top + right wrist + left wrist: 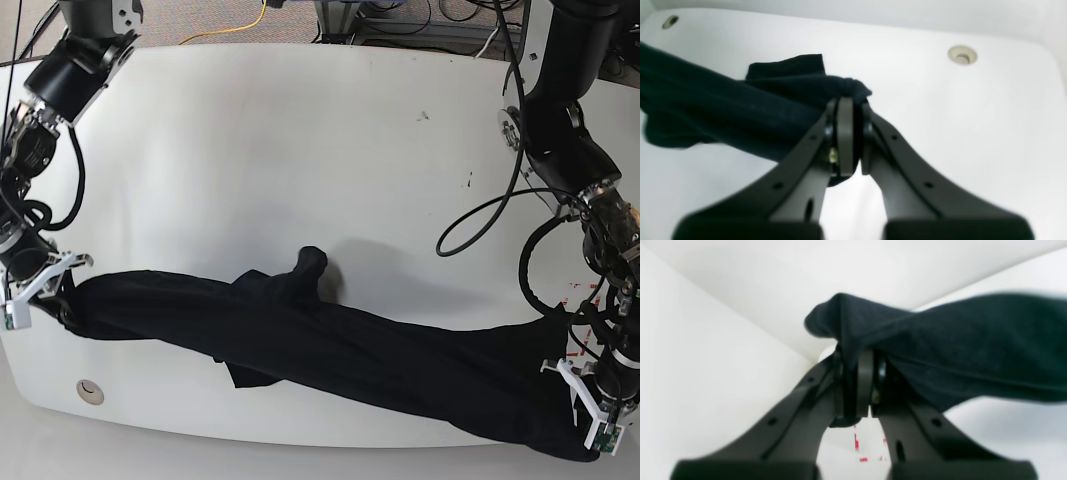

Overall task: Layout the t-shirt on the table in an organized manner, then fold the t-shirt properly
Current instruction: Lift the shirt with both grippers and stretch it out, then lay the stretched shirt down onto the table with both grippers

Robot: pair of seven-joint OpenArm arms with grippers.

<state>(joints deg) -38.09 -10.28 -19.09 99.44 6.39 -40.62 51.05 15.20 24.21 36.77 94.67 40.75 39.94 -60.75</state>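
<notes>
The black t-shirt (330, 345) hangs stretched in a twisted band across the front of the white table (300, 150), sagging in the middle with a sleeve sticking up. My left gripper (578, 428), at the base view's right front, is shut on one end of the shirt; its wrist view shows the closed gripper (858, 383) pinching the shirt's dark fabric (957, 340). My right gripper (62, 305), at the base view's left front, is shut on the other end; its wrist view shows the gripper (848, 133) clamped on bunched cloth (740, 110).
A round grommet hole (90, 390) sits near the front left corner; two grommets (962, 55) show in the right wrist view. Red tape marks (580, 290) lie by the right edge. Black cables (480, 215) loop beside the right-side arm. The table's front edge is close to both grippers.
</notes>
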